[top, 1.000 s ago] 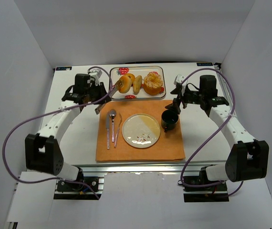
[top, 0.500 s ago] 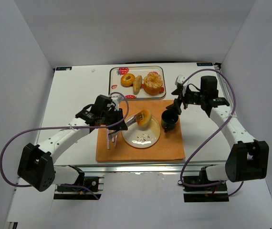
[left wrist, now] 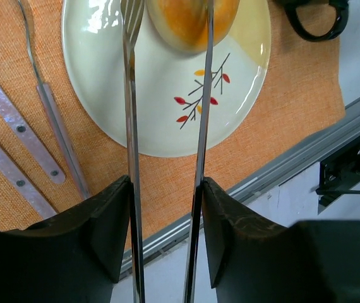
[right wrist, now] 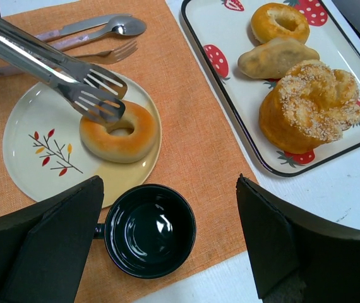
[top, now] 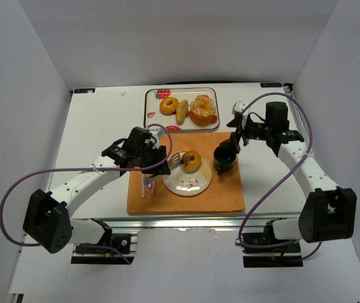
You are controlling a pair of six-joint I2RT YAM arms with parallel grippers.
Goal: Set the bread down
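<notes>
Right wrist view: ring-shaped bread (right wrist: 143, 131) is laid on the plate (right wrist: 35, 170), with the tips of the tongs (right wrist: 54, 69) over its edge. The tongs are clamped by the left gripper (left wrist: 165, 208). The right gripper (right wrist: 168, 184) is held wide open beside the plate. Under the plate an orange placemat (right wrist: 186, 113) is spread on a white table (top: 98, 120), which is enclosed by white walls (top: 167, 44).

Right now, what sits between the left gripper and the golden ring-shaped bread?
Only the long metal tongs: the left gripper clamps them, and their tips reach the golden ring-shaped bread on the round cream plate. Left wrist view.
</notes>
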